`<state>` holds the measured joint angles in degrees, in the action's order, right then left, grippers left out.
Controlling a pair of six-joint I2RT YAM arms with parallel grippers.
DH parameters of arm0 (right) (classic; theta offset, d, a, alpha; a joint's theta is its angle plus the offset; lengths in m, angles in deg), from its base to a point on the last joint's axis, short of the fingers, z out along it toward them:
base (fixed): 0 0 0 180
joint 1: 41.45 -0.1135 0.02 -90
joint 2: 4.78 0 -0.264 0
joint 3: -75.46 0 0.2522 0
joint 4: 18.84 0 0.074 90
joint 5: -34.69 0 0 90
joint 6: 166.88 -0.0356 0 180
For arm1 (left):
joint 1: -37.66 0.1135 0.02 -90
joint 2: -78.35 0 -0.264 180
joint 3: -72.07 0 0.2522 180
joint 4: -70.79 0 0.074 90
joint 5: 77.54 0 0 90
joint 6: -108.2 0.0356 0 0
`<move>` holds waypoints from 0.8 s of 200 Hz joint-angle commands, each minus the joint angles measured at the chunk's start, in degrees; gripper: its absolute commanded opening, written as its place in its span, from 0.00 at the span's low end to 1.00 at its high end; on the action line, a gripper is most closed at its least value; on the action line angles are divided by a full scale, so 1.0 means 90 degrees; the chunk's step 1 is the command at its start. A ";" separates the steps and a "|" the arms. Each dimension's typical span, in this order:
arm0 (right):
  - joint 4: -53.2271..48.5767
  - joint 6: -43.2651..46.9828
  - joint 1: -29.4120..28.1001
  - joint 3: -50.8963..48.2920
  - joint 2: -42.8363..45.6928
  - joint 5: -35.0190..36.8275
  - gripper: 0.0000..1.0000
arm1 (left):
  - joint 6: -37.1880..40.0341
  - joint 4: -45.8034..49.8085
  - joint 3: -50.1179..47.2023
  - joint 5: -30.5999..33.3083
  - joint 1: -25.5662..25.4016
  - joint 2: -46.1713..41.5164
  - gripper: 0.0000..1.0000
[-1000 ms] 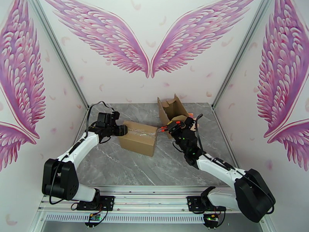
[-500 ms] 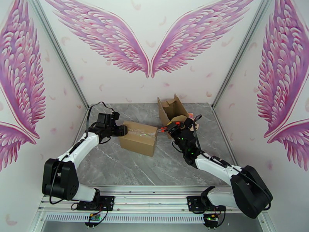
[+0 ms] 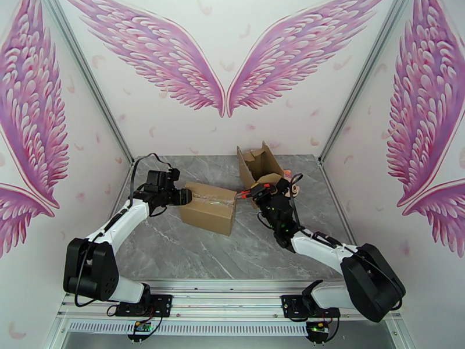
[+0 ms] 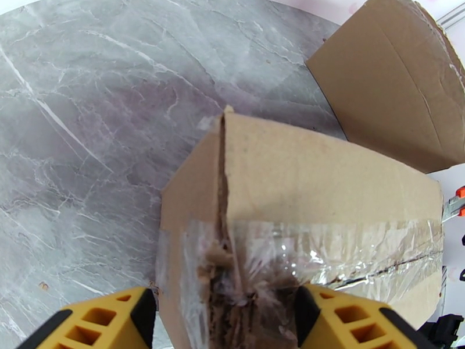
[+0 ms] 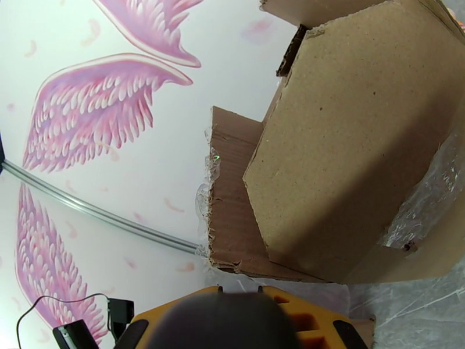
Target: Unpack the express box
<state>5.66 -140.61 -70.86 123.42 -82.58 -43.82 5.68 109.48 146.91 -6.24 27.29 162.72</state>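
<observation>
Left tool [image 4: 224, 303] stands wide, its yellow fingers flanking the torn, taped end of the express box [image 3: 208, 209], which lies in the middle of the grey surface [image 3: 192, 251]. Right tool [image 3: 263, 192], at the box's other end, is clamped narrowly on an orange knife [image 3: 246, 193], with an opened carton [image 3: 258, 161] just behind.

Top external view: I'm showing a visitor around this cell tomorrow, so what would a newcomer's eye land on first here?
The huge pink wings painted across the back and side walls grab attention first. Next, mid-table, the taped cardboard box, the left hand at its left end and the right hand, gripping a dark object, at its right. Behind it stands an opened box.
</observation>
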 commanded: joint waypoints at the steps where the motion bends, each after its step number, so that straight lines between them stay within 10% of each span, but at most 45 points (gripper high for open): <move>1: 0.0194 -0.0068 -0.0033 -0.0155 0.0119 0.0257 0.00 | 0.0004 0.0179 -0.0169 -0.0051 0.0020 0.0124 0.67; 160: 0.0836 -0.1212 -0.0038 -0.0040 -0.0728 -0.0401 0.00 | -0.0146 0.0175 -0.0127 -0.0229 -0.0017 0.0121 0.65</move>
<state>12.46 -146.62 -70.69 122.41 -87.43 -42.68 5.29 109.48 146.91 -6.81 27.51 163.53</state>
